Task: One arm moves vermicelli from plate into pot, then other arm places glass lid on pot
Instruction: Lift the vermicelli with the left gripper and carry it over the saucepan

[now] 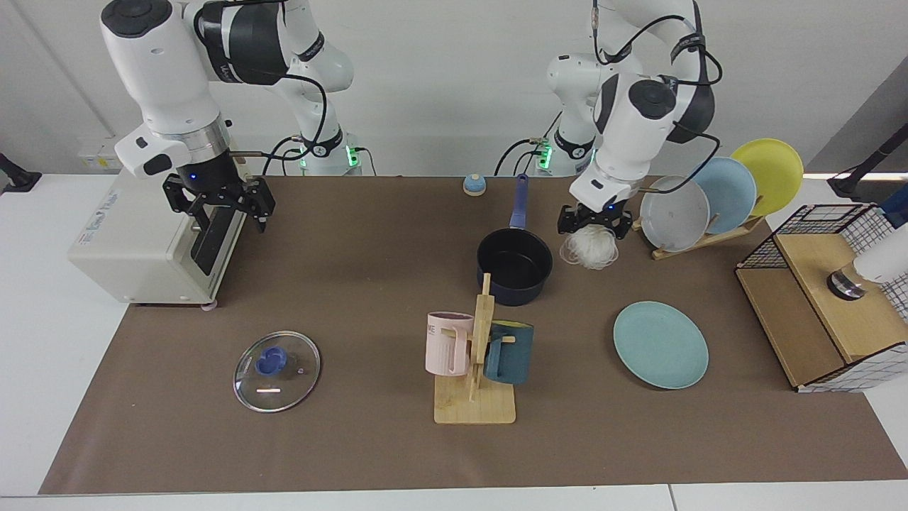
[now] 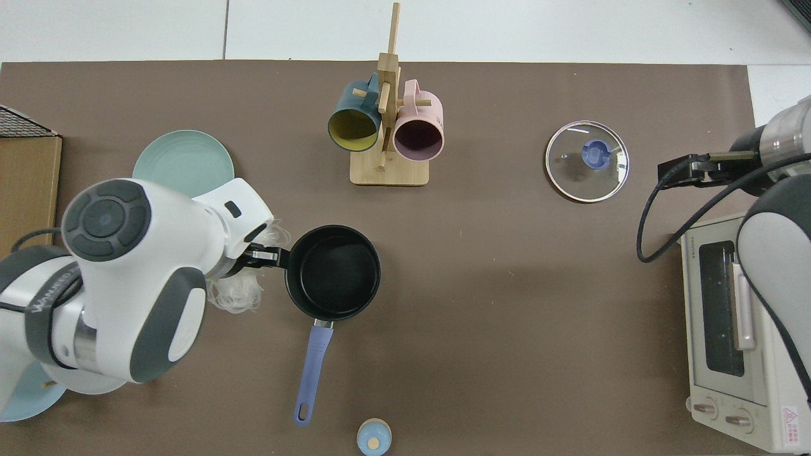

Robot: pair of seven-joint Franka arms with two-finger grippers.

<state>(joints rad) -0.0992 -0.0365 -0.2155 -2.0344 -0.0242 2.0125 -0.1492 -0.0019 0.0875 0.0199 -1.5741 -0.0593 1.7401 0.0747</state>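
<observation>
Clamping the vermicelli [image 1: 590, 250] between narrow jaws, the left gripper [image 1: 594, 221] hangs in the air just beside the pot [image 1: 514, 267], with the bare plate [image 1: 660, 344] on the table well away from it. The right gripper [image 1: 219, 201] waits with jaws spread by the toaster oven [image 1: 135, 245], above and apart from the glass lid [image 1: 277, 370] lying flat on the brown mat [image 1: 355, 440].

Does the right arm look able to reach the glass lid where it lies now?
Probably yes. The right gripper hangs open by the toaster oven, and the glass lid lies flat on bare mat nearby, its knob up, with nothing between them.
</observation>
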